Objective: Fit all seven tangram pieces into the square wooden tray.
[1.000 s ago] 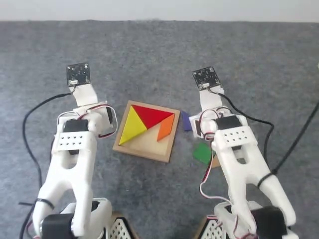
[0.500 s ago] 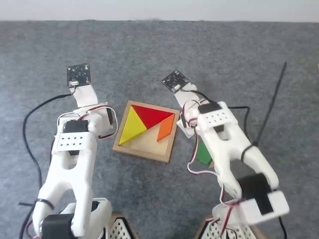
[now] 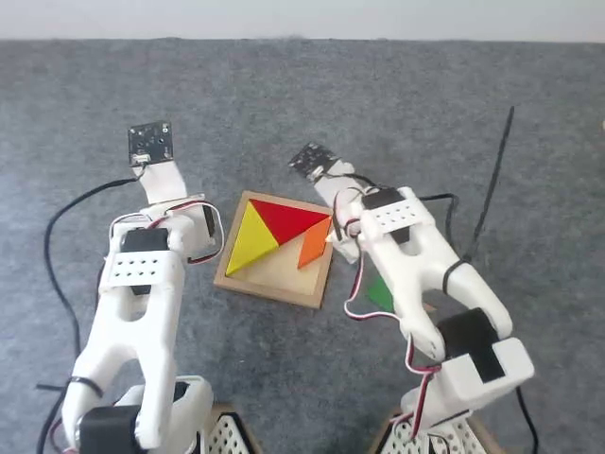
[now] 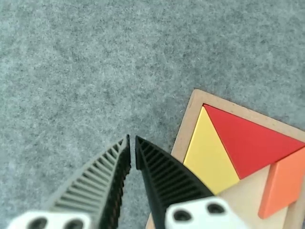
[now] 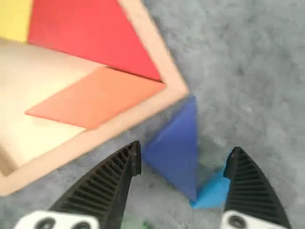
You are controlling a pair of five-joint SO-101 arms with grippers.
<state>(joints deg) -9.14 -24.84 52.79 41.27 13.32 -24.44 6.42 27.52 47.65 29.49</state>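
Blue wood is my target: the dark blue triangle (image 5: 176, 143) lies on the grey bench (image 5: 238, 47) just outside a corner of the tray (image 5: 156, 47), with a lighter blue piece (image 5: 212, 191) right against its tip. My right pincer (image 5: 186, 149) is spread wide and empty, one jaw on either side of the triangle. I'd lower squarely, close on its flat edges, and stay clear of the tray rim and the lighter piece. The left pincer (image 4: 132, 140) is nearly closed, holding nothing, beside the tray's opposite side.
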